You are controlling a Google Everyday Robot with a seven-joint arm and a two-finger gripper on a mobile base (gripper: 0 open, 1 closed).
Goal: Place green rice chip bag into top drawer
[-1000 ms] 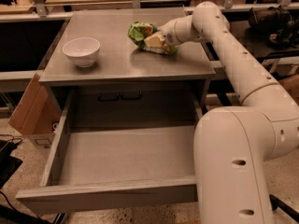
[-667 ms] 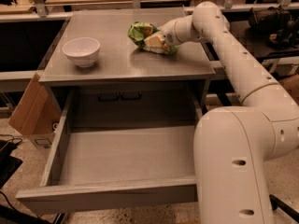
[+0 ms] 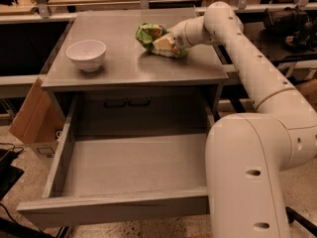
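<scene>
The green rice chip bag [image 3: 147,33] lies crumpled on the grey table top [image 3: 124,66], at the back right. My gripper [image 3: 164,44] reaches in from the right and is against the bag's right side, low over the table. The bag rests on the table surface. The top drawer [image 3: 129,165] is pulled wide open below the table's front edge, and its smooth grey bottom holds nothing. Its front panel [image 3: 114,208] is nearest the camera.
A white bowl [image 3: 86,53] stands on the table's left part. A cardboard box [image 3: 30,117] leans beside the table's left side. My arm's large white body [image 3: 247,172] stands close to the drawer's right side. Shelving rails run behind the table.
</scene>
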